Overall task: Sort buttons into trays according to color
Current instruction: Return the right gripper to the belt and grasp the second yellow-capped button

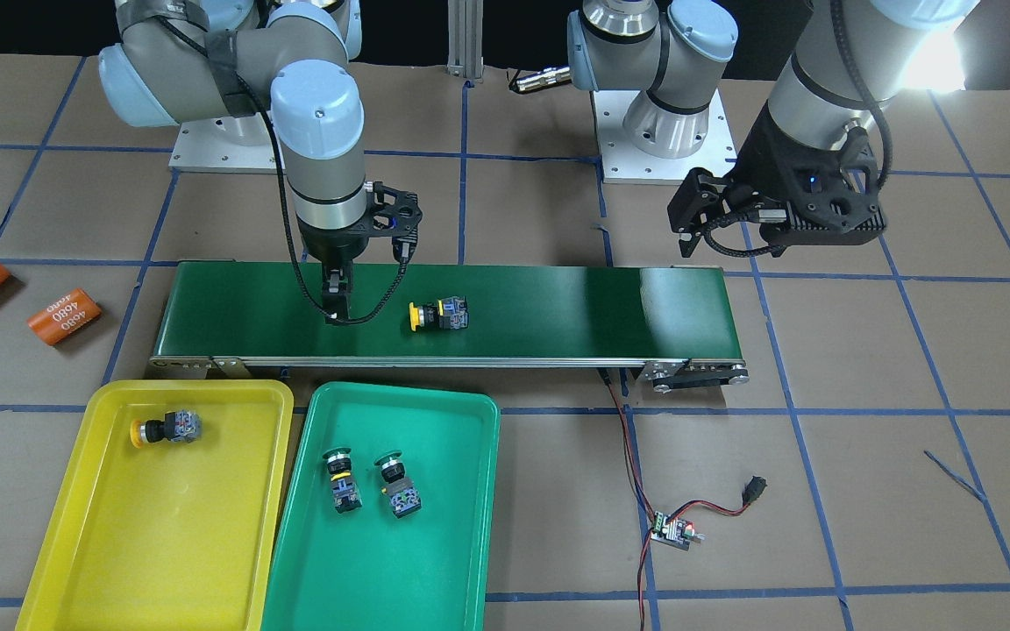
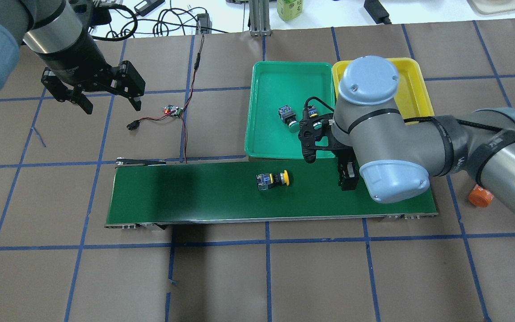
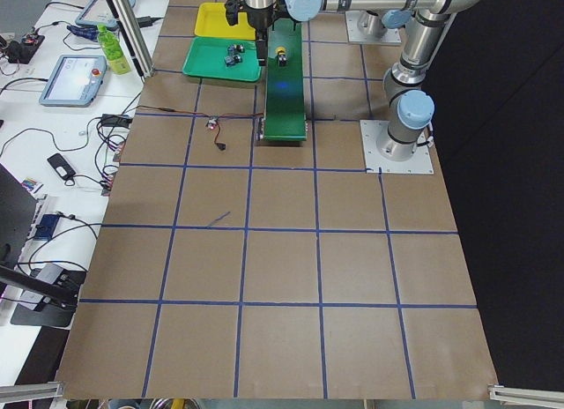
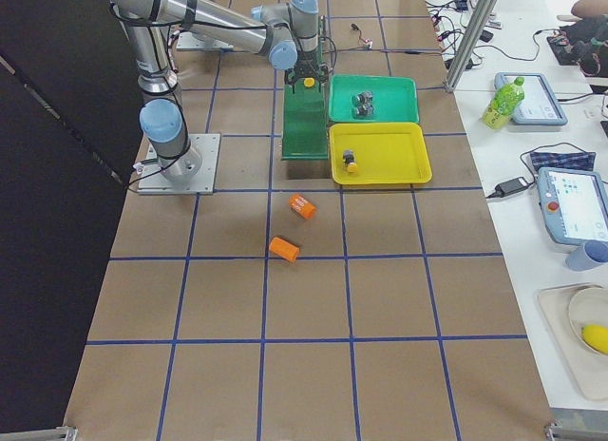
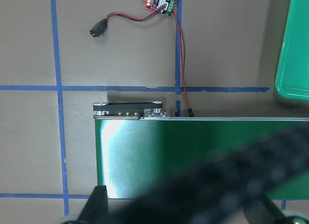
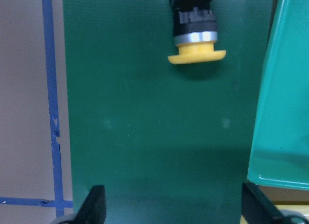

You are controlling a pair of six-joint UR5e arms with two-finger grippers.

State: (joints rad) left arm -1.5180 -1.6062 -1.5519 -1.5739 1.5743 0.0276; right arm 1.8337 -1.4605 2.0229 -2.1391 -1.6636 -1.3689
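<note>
One small push-button with yellow mushroom cap and black body lay on its side on the dark-green conveyor belt, long axis along the belt, cap facing the nearer right end effector, empty with jaws apart; left end effector, likewise apart, well away.

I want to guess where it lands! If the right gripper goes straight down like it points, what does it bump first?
Most likely the bare green belt right under the right gripper. The yellow button lies off to one side, not underneath.
</note>
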